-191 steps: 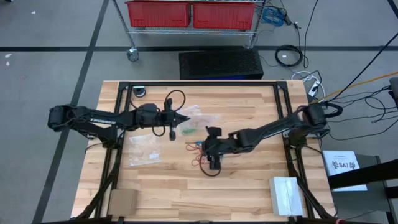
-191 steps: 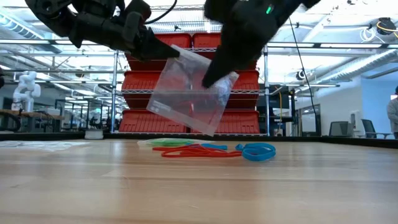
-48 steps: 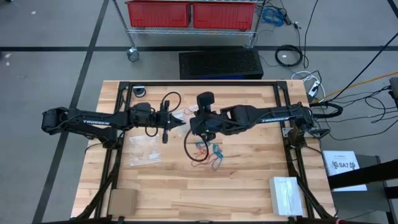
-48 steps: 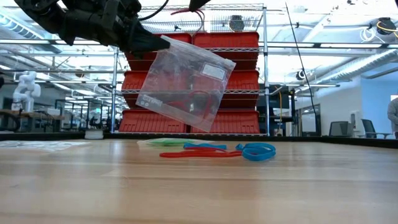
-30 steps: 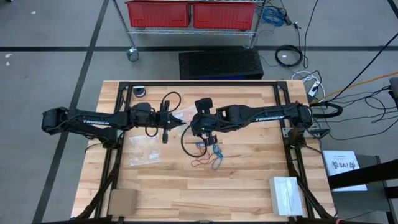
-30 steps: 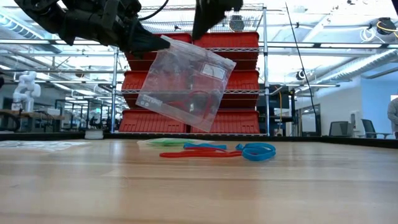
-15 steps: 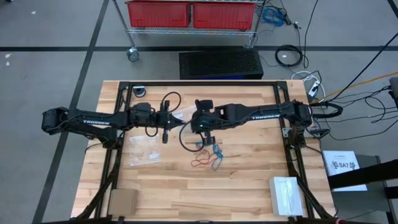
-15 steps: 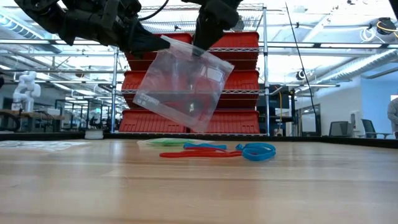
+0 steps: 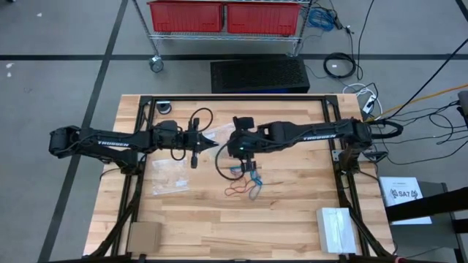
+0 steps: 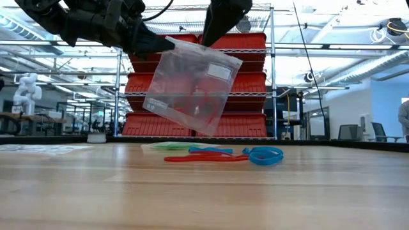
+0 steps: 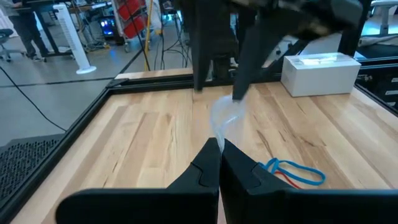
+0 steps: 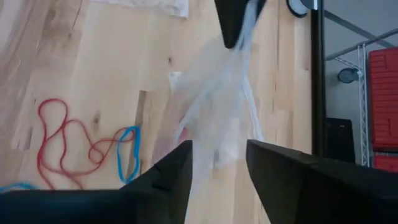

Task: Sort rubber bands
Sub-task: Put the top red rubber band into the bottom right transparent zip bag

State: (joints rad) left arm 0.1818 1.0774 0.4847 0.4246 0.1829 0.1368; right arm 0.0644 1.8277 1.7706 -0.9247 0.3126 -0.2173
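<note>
Left gripper [image 10: 167, 45] pinched tight, raised mid-table; right gripper [image 12: 217, 163] just beside it — fingers parted.

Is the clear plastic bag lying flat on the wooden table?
No, the clear plastic bag hangs in the air, pinched at its corner by the left hand, above the wooden table.

We see grey floor [image 9: 58, 44], wire shelving rack [image 9: 227, 36] holding red plastic bins [image 9: 186, 14] at top centre, black ribbed mat [image 9: 259, 74] below it, bright ceiling lights upper right in low view.
</note>
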